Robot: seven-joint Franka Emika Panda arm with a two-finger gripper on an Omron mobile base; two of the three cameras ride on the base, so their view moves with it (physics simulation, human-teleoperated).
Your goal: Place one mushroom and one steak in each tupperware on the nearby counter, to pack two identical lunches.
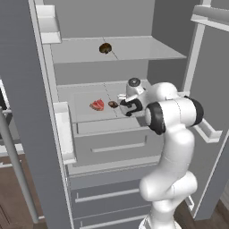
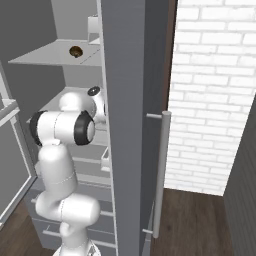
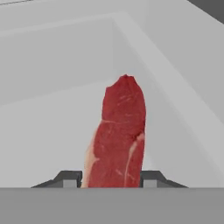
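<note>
The steak (image 3: 119,140) stands in the middle of the hand view, rising between the two dark finger tips at the bottom edge, and we judge that the jaws are still open, one tip to each side of the slab. In the left base view the gripper (image 1: 121,105) sits at the centre of the frame over the middle fridge shelf (image 1: 85,96); a small dark lump just left of it is a mushroom. A second steak (image 1: 97,105) lies flat on the shelf further left, apart from the gripper. Another mushroom (image 1: 105,48) rests on the upper shelf (image 1: 147,51) near the top centre of that view, and shows again in the upper left of the right base view. For the step in hand, we would close the jaws and make sure the grip is firm before lifting, raise the slab straight off the shelf, then draw it out level and slowly so it clears the shelf above and the door bins. A thin slab pinched at one end may sag or swing, so no sudden turns.
</note>
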